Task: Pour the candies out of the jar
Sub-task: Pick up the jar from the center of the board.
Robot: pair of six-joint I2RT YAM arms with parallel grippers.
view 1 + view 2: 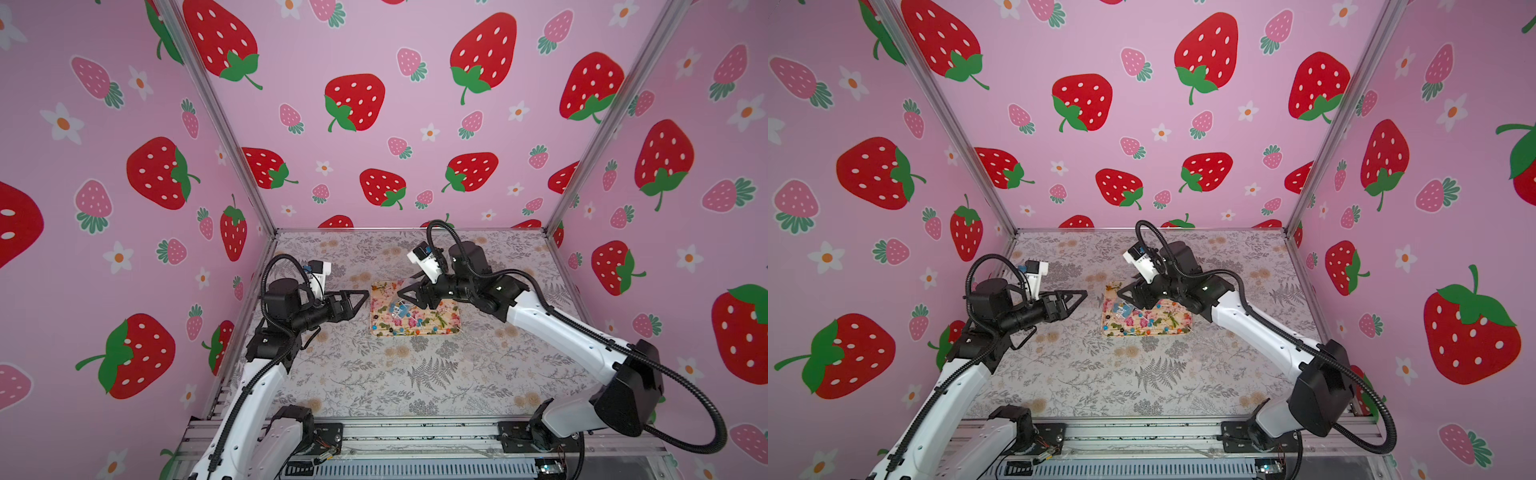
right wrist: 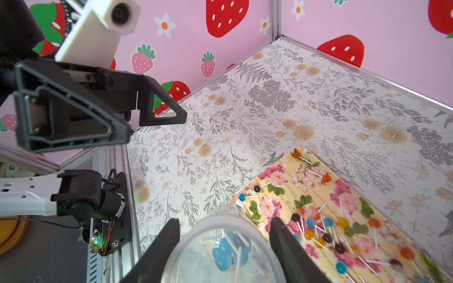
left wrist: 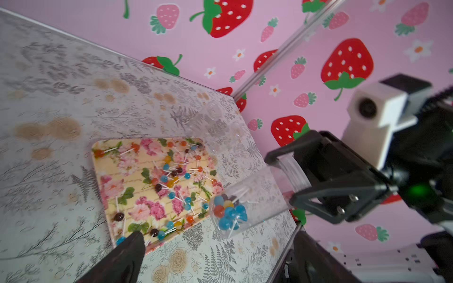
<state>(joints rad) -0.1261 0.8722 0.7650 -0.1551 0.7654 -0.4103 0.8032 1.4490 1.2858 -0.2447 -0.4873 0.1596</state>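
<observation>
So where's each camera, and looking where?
Both top views: high over the arm bases, looking down on the flowery rectangular tray; left arm, right arm show.
Left wrist: behind left fingers, facing the tilted clear plastic jar in right fingers.
Right wrist: behind right fingers, looking past the jar at open left fingers.
All share the tray and tiny lollipop candies.

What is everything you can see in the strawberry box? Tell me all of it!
table: one, white with grey leaves, box floor.
walls: three, pink with strawberries, around the table.
tray: one, yellow with pink flowers, on the table.
jar: one, clear, tilted above the tray.
loose candies: many, blue, orange, yellow, dark, scattered on the tray.
leftover candies: small bunch, mostly blue, inside the jar.
clear piece: one, see-through, table beyond the tray; too faint to name.
left gripper: one, black, open, empty, beside the tray.
right gripper: one, black, shut on the jar.
</observation>
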